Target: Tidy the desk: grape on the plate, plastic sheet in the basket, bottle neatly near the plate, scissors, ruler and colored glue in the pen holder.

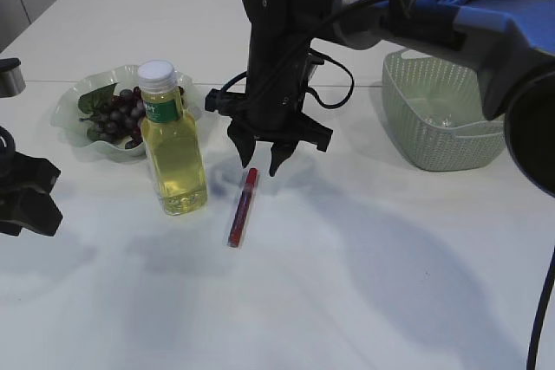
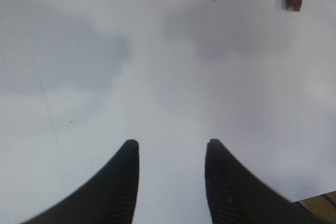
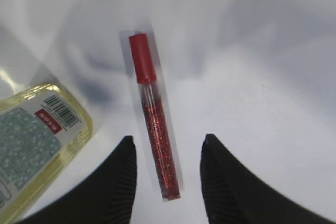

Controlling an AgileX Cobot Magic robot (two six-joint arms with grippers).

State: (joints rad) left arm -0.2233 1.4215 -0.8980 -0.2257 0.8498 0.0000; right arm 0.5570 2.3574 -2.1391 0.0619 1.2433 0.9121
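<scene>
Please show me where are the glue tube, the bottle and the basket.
glue tube (image 3: 156, 140), right wrist view, glitter-filled body.
bottle (image 1: 174, 158), exterior view, yellow liquid body.
basket (image 1: 429, 140), exterior view, front wall.

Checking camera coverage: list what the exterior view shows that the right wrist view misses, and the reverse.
Exterior only: the plate holding the grapes, the green basket, the bottle's white cap, and the left gripper at the left edge.
Right wrist only: the glitter inside the red glue tube and the barcode on the bottle label.
Both: the tube, the bottle, and the open right gripper above the tube.
</scene>
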